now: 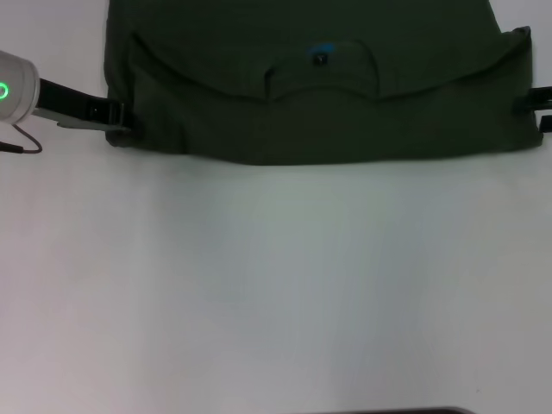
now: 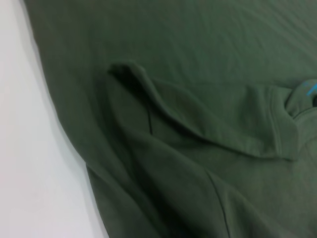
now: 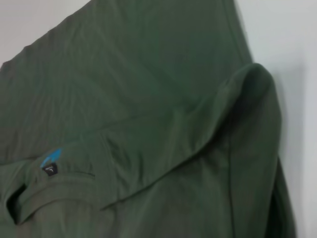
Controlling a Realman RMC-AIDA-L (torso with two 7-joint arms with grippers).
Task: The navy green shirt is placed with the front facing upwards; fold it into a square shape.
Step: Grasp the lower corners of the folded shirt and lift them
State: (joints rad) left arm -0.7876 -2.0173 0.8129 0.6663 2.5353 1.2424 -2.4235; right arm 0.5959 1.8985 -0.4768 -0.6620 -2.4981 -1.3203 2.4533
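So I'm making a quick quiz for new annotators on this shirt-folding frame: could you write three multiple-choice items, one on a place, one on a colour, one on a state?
1. Where does the navy green shirt lie on the white table?
A. at the far edge, away from the robot
B. at the near edge, by the robot
C. hanging off the right side

2. What colour is the print on the neck label?
A. red
B. teal blue
C. yellow

3. How does the shirt's collar end lie?
A. spread out flat, one layer
B. rolled into a tube
C. folded over the body

Answers: 1 A, the head view shows bare table all across the near part. 2 B, the right wrist view shows a blue patch at the label. 3 C, a curved flap edge overlies the cloth, with the left gripper and the right gripper at its two ends.
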